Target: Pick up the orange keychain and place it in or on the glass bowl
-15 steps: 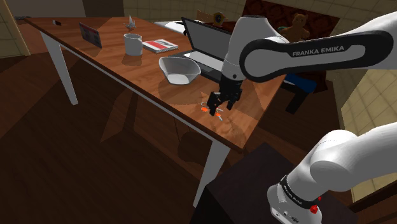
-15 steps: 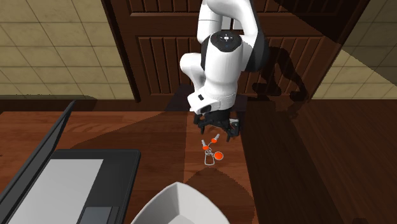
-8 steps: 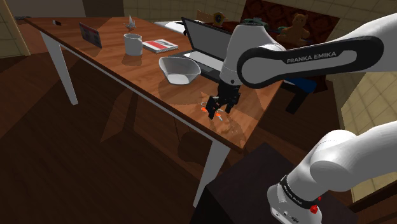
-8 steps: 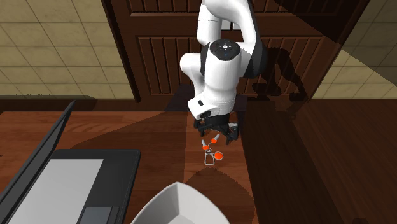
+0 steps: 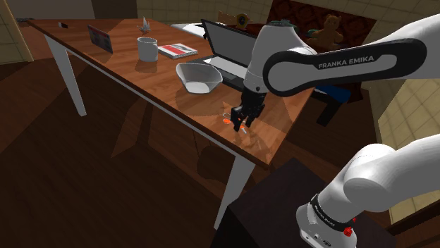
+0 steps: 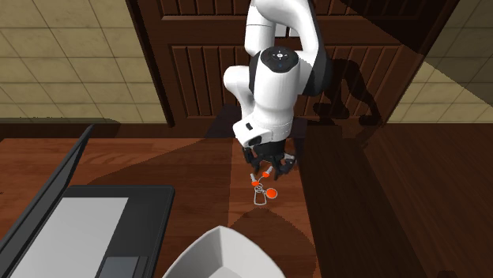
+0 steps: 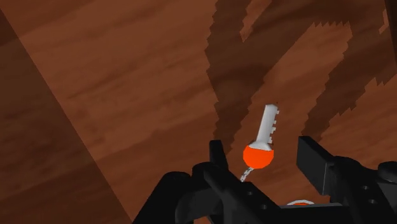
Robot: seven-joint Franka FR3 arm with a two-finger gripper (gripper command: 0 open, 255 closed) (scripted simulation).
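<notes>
The black gripper (image 7: 264, 156), its fingers apart and clasping nothing, stands over the orange keychain (image 7: 259, 154), which lies untouched between them on the wooden table (image 5: 120, 53), nearer than the white bowl (image 5: 197, 76), with an open laptop (image 5: 229, 48) just behind that bowl.

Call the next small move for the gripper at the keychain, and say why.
Probably close the fingers. In the wrist view the gripper is low over the table, and the orange keychain has its round head between the open fingers with a gap on each side, so it is not held yet. The lift toward the white bowl comes after.
</notes>
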